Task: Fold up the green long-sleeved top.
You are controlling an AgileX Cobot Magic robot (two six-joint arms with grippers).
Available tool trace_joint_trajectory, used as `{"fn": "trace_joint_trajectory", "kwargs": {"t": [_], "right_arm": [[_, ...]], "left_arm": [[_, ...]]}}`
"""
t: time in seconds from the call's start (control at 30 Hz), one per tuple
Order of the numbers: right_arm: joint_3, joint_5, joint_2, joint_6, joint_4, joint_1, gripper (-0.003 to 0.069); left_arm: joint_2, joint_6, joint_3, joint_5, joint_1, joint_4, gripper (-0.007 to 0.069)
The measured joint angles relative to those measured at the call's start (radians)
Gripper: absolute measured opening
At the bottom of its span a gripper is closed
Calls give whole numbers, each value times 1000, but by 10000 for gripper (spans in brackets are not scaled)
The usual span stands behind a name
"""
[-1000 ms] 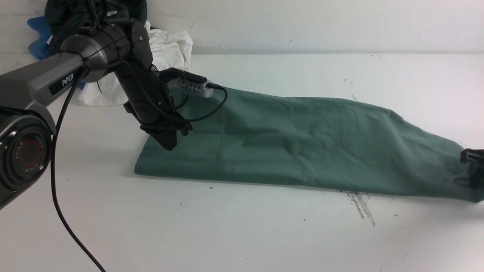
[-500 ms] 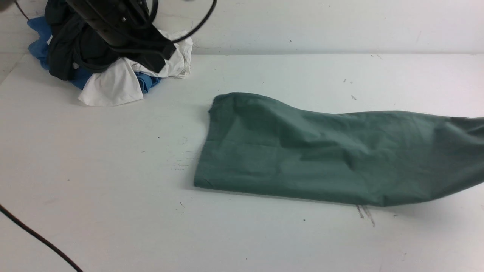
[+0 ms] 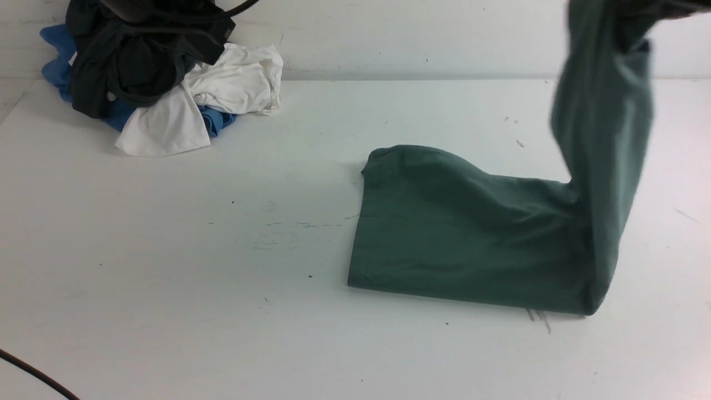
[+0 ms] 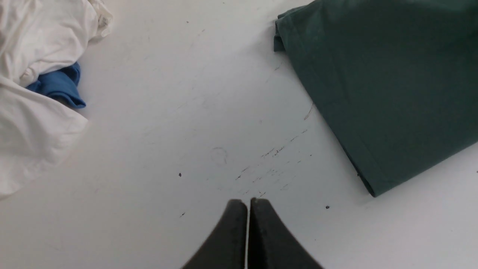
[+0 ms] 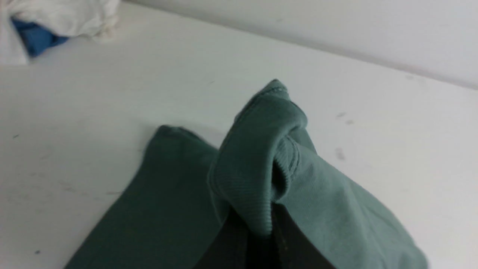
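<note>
Now: raised end in the right pincer, flat end to its left

Front view: the green top (image 3: 466,239) lies as a long band on the bench (image 3: 166,278), its long axis running left to right. Its right end rises steeply toward the upper right corner. Its left end rests flat, well apart from the pile of clothes (image 3: 166,94) at the far left.

Left wrist view: the left pincer (image 4: 248,209) is closed on nothing above bare bench. The top's flat end lies off to one side, not touching it.

Right wrist view: the right pincer (image 5: 259,239) is clamped on a ribbed edge of the top. The fold probably calls for carrying that edge leftward along the long axis onto the flat end. The right arm is the one placed for it.
</note>
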Motion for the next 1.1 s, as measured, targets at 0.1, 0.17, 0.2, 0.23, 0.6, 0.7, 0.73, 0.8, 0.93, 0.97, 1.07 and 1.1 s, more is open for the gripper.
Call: {"fn": "trace_joint_trajectory", "kwargs": {"t": [0.1, 0.17, 0.2, 0.23, 0.6, 0.7, 0.73, 0.8, 0.93, 0.97, 1.07, 1.1], "right_arm": [[-19, -14, 117, 4, 24, 91, 23], [-33, -39, 227, 5, 45, 148, 23], [-36, -47, 253, 5, 51, 165, 23], [-37, -49, 262, 5, 52, 165, 23], [-185, 9, 467, -52, 246, 234, 346], [-281, 90, 448, -58, 218, 227, 443], [-316, 124, 438, -60, 190, 222, 461], [-376, 195, 411, -62, 109, 209, 471], [-406, 285, 348, -50, -79, 151, 406], [-401, 291, 339, -43, -113, 131, 380], [-343, 291, 309, -16, -170, 45, 276], [-301, 291, 301, -10, -169, 7, 232]], "left_arm": [[0, 0, 0, 0, 0, 0, -8], [0, 1, 0, 0, 0, 0, -8], [0, 2, 0, 0, 0, 0, -8], [0, 2, 0, 0, 0, 0, -8], [0, 2, 4, 0, 0, 0, -8], [10, 2, 4, 0, 0, -31, -8], [18, 2, 4, 0, 0, -58, -8], [41, 3, 4, 0, 1, -124, -8], [126, 72, 4, -1, -3, -331, -8], [146, 95, 4, -3, -10, -363, -8], [209, 148, 4, -9, -53, -402, -8], [232, 159, 4, -15, -80, -399, -8]]}}
